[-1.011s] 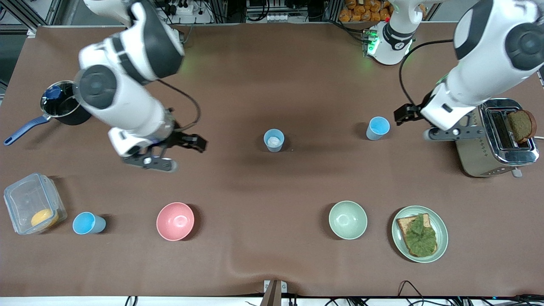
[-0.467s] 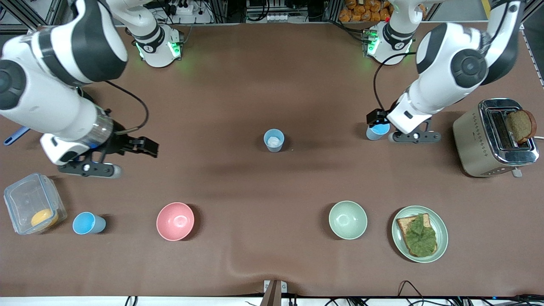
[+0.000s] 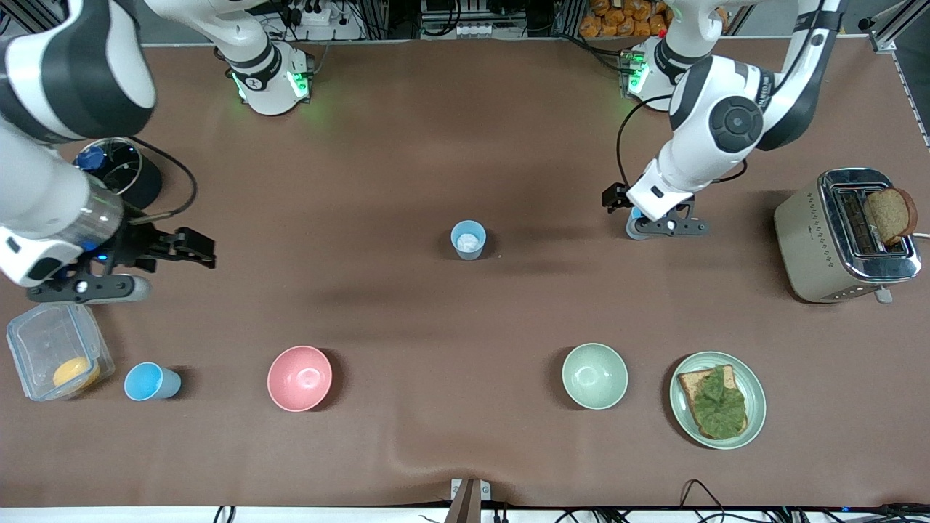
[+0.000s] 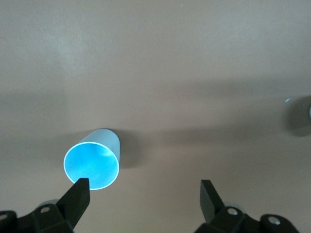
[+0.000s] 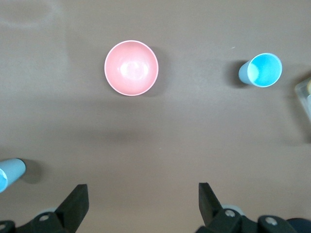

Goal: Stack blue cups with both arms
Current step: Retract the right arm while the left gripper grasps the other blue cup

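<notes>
**Left arm closing on a cup, nothing gripped yet**

Front view: three blue cups, all apart, none stacked. Centre cup [image 3: 468, 239] mid-table w/ something white inside. Corner cup [image 3: 150, 382] near the camera edge, between clear box [image 3: 57, 350] and pink bowl [image 3: 299, 378]. Third cup [image 3: 638, 226] mostly hidden under left gripper [image 3: 657, 225], toward left arm's end. Vs. a sec ago: left arm swung in from over the toaster [image 3: 843, 236] side, now right over that cup; right gripper [image 3: 109, 276] shifted from mid-table out to its own end, now just above the box, short of the corner cup. Pot [image 3: 120, 171] uncovered again.

Left wrist view: jaws spread wide, empty; third cup [image 4: 92, 164] upright, just by one fingertip [image 4: 77, 191], off-centre, not between the fingers. Likely needs a sideways nudge before descent.

Right wrist view: jaws wide, empty; pink bowl [image 5: 131, 67] and corner cup [image 5: 261, 70] ahead, centre cup [image 5: 8, 174] at frame edge. Approach phase for left arm only; grasps not begun.
</notes>
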### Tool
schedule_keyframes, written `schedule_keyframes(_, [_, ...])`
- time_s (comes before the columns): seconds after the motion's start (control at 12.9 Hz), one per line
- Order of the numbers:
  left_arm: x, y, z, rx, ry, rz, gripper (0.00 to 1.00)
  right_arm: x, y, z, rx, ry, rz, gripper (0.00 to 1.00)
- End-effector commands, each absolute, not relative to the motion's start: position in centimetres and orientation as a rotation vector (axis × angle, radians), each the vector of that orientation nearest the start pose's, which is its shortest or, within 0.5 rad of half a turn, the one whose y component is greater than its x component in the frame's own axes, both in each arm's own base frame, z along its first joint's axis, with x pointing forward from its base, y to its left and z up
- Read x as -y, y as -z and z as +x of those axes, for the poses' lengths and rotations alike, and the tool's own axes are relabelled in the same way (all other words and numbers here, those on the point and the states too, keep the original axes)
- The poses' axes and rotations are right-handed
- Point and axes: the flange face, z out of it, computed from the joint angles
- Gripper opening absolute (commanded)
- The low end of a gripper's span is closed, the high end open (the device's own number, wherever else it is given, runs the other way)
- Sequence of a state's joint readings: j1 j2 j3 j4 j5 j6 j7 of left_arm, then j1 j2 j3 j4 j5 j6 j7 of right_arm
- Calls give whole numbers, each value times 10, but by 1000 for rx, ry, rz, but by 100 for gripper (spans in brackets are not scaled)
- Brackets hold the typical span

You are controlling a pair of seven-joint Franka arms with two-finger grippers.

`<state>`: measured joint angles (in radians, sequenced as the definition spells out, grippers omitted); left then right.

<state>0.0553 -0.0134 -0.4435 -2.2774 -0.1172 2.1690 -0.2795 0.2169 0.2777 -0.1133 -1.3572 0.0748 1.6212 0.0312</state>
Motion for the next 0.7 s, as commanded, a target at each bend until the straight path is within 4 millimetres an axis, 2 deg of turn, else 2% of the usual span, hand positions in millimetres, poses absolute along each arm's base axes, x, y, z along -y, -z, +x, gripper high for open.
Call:
schedule_keyframes(0.0, [183,-333,442,-36,-152,-3189,100,-57,-577,628,169,-21,-3096,100])
schedule_keyframes(0.31, [167,-295,431,-1,-124,-3197,100,-45,-593,612,175,8,-3094,100])
schedule_keyframes(0.47, [164,-276,426,6,-132,-3203,100,-32,-593,602,141,9,-3084,100])
schedule_keyframes(0.62, [164,-267,426,14,-135,-3210,100,-24,-592,597,122,24,-3080,100])
